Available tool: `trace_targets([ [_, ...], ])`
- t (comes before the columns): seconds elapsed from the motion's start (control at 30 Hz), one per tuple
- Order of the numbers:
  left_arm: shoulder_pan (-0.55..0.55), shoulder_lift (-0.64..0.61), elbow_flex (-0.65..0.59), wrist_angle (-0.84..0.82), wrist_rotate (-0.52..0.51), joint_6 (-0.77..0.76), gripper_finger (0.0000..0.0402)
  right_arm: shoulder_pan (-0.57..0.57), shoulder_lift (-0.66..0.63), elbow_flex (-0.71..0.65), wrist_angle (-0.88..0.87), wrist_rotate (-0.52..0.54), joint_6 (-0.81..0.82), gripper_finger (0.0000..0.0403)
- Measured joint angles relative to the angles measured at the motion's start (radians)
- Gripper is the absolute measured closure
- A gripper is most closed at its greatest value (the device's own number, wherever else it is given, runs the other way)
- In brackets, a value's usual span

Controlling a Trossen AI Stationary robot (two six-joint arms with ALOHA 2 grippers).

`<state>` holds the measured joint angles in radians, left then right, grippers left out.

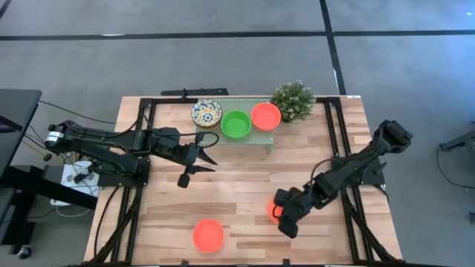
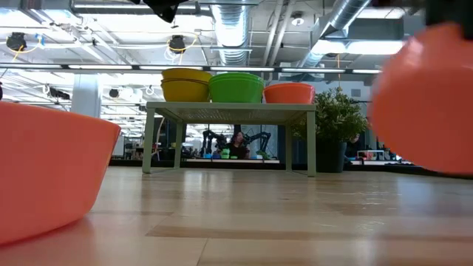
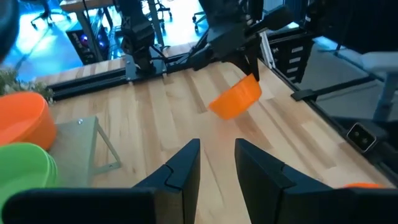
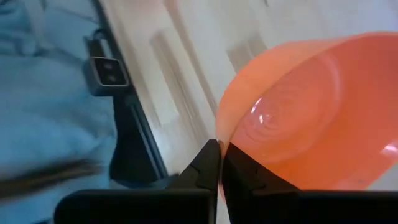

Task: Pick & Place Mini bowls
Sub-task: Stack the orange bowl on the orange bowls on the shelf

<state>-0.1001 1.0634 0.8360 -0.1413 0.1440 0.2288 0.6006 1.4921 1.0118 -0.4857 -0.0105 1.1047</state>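
Note:
My right gripper (image 1: 279, 213) is shut on a red-orange mini bowl (image 4: 305, 112), held tilted above the table's near right part (image 3: 236, 99). A second red-orange bowl (image 1: 208, 234) sits on its base near the front edge. A patterned bowl (image 1: 206, 113), a green bowl (image 1: 236, 124) and a red-orange bowl (image 1: 266, 116) stand side by side on a small green rack (image 1: 256, 141) at the back. My left gripper (image 1: 197, 167) hovers open in front of the rack, with nothing between its fingers (image 3: 186, 171). My right gripper pinches the bowl's rim (image 4: 219, 138) between its two fingers, one finger against the inner wall and one outside. The fingers slant downward from the table's right. The bowl is lifted clear of the table and hangs tilted, its opening turned sideways.
A small potted plant (image 1: 293, 100) stands at the rack's right end. Black rails (image 1: 341, 148) run along the table's left and right sides. Bare wood lies between the rack and the front bowl.

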Motion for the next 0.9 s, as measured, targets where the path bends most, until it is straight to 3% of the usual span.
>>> trace_targets([
  [0.27,0.000,0.000,-0.001,-0.007,0.000,-0.158,0.0300,-0.114,0.000,0.107,-0.062,-0.030,-0.495,0.0400],
  [0.47,0.000,0.000,-0.053,-0.008,0.002,-0.175,0.0300,-0.206,0.000,0.195,-0.197,-0.037,-0.804,0.0400],
  [0.67,0.000,0.000,-0.116,-0.006,0.002,-0.243,0.0300,-0.312,0.000,0.287,-0.316,-0.032,-1.046,0.0401],
  [0.9,-0.013,0.000,-0.145,-0.005,-0.001,-0.358,0.0300,-0.430,0.000,0.406,-0.450,0.064,-1.281,0.0398],
])
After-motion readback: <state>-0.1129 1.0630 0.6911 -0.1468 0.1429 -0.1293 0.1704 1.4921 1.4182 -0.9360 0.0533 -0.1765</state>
